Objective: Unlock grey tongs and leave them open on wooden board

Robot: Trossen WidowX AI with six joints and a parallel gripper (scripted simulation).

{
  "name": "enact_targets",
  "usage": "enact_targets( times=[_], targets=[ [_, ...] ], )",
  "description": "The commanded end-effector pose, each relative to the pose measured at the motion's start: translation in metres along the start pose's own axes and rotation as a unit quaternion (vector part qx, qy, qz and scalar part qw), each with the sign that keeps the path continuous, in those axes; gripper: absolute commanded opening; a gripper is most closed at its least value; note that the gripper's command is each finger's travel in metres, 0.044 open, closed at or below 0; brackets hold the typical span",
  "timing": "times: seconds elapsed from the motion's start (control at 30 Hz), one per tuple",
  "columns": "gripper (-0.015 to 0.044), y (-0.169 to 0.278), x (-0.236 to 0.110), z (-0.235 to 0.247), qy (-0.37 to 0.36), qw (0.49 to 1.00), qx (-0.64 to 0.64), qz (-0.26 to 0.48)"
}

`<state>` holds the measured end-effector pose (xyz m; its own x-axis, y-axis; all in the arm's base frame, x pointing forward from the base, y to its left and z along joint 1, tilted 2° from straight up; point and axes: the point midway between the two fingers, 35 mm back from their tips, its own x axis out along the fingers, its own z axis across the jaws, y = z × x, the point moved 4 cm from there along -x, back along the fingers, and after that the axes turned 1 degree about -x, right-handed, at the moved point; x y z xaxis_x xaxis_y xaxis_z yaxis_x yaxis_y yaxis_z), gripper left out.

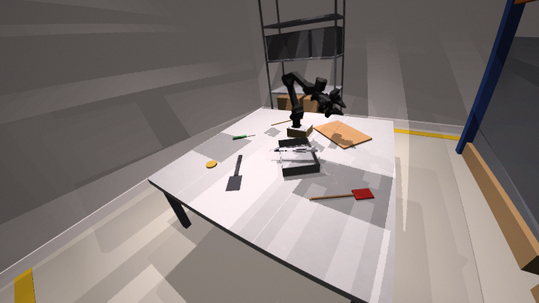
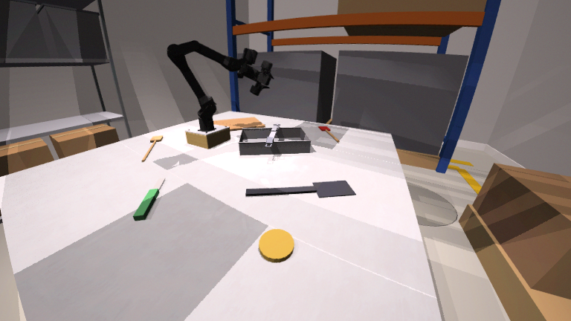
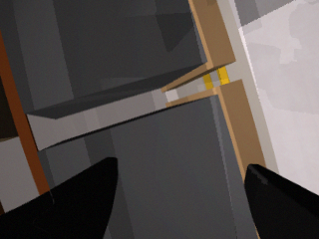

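The grey tongs (image 1: 297, 151) (image 2: 271, 137) lie across the dark roasting tin (image 1: 300, 170) (image 2: 290, 147) in the middle of the table, arms together. The wooden board (image 1: 357, 137) (image 2: 236, 122) lies flat behind the tin, beside the arm's base. My gripper (image 1: 335, 108) (image 2: 260, 84) (image 3: 182, 170) is open and empty. It hangs high in the air over the board's near end, well above and apart from the tongs. The wrist view shows only the two dark fingers and the room's floor and racks beyond the table edge, not the tongs.
A black spatula (image 1: 235, 178) (image 2: 302, 189), a yellow disc (image 1: 211, 163) (image 2: 276, 244), a green-handled tool (image 1: 240, 137) (image 2: 146, 203), a red spatula (image 1: 361, 193) (image 2: 324, 128) and a wooden mallet (image 2: 152, 143) lie around the tin. A metal shelf rack (image 1: 302, 25) stands behind the table.
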<state>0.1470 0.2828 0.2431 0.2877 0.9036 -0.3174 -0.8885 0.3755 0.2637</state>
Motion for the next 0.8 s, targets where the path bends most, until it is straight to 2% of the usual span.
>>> enact_targets(
  times=[0.0, 0.2, 0.43, 0.57, 0.77],
  targets=[
    [0.0260, -0.059, -0.005, -0.020, 0.045, 0.995, 0.013, -0.094],
    [0.0260, -0.141, -0.035, -0.056, 0.120, 0.966, 0.051, -0.224],
    [0.0260, -0.210, -0.094, -0.110, 0.215, 0.908, 0.121, -0.338],
    [0.0260, -0.230, -0.126, -0.137, 0.258, 0.875, 0.163, -0.375],
    [0.0260, -0.230, -0.127, -0.138, 0.260, 0.873, 0.166, -0.377]
  ],
)
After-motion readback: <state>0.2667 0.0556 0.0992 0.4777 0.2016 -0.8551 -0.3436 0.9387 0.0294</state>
